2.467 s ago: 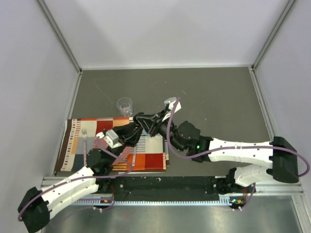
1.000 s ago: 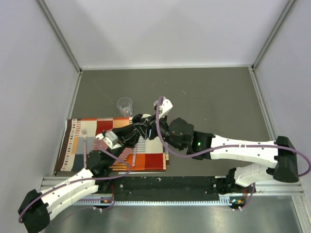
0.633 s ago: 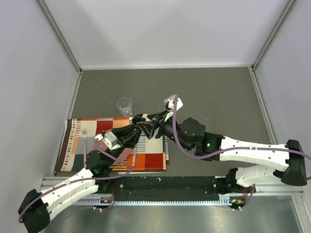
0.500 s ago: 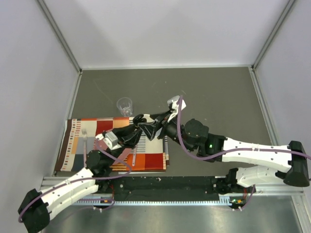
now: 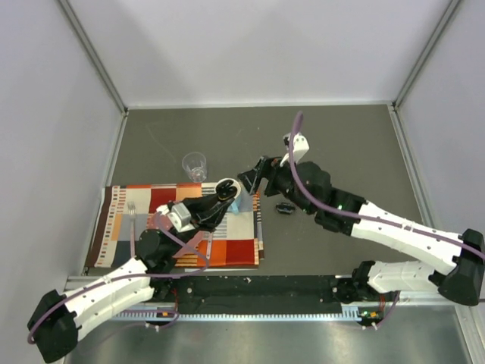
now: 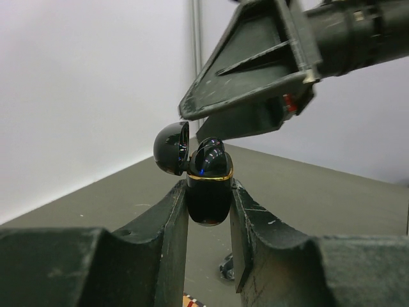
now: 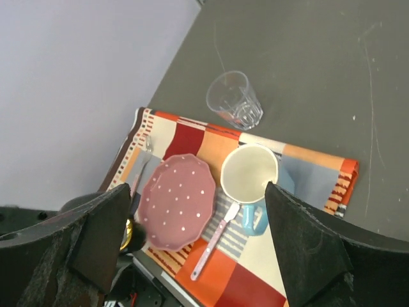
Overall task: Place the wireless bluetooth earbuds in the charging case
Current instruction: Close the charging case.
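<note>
Left gripper (image 6: 208,195) clamps the open charging case (image 6: 209,206) beside the mug (image 7: 250,174). Right gripper (image 7: 196,189), spread wide and empty, hangs near the mug. Glass (image 7: 234,100) stands beyond the mug.

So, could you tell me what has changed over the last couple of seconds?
The right tool has pulled away from the left tool, toward the far right, jaws open and empty. The left tool stays clamped on the open charging case. The glass and placemat have not moved.
</note>
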